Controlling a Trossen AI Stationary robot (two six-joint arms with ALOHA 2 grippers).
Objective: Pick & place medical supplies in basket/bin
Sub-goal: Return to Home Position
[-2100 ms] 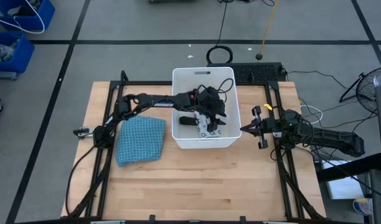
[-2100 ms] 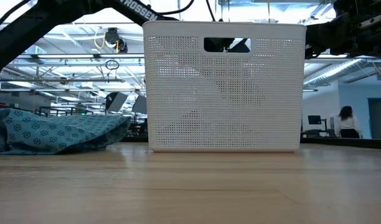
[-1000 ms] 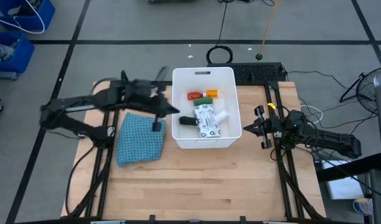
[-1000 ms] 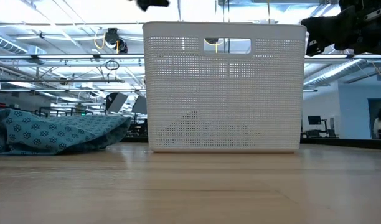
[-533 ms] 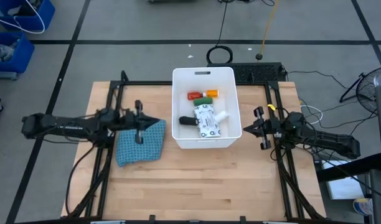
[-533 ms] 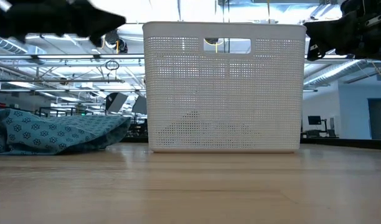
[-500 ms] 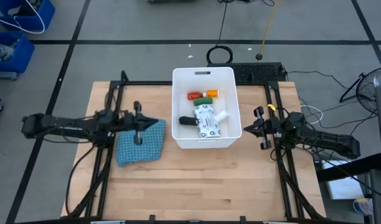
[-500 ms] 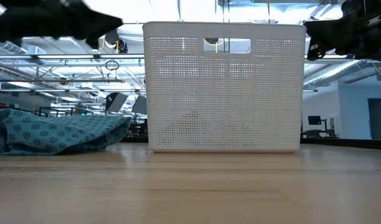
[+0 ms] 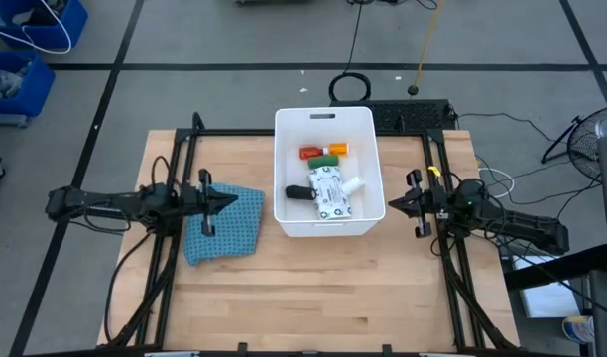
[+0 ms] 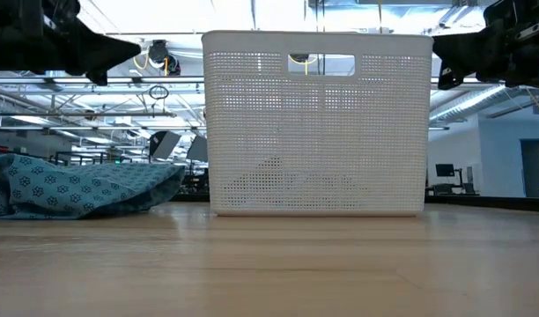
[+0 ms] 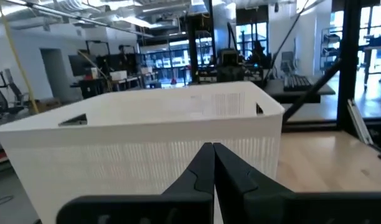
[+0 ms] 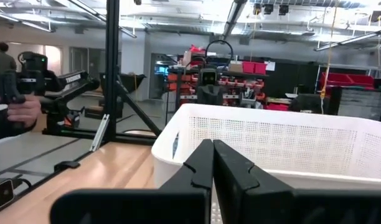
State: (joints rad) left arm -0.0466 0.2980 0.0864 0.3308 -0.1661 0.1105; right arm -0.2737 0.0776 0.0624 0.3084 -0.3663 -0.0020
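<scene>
Wooden desk point(image 9: 313, 288): white bin point(image 9: 328, 228) mid-desk holds white printed flat packet point(image 9: 330, 193), white roll point(image 9: 352, 185), black block point(image 9: 298, 192), green block point(image 9: 325, 160), red bottle point(image 9: 309, 153), orange bottle point(image 9: 337, 149). Left tool point(image 9: 231, 198) over blue-teal cloth point(image 9: 224, 228), fingers closed, empty. Right tool point(image 9: 388, 205) just beside bin's right wall, fingers closed, empty.

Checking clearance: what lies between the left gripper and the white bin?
High view: the corner of the blue-teal cloth, then bare tabletop, between the left gripper and white bin.
</scene>
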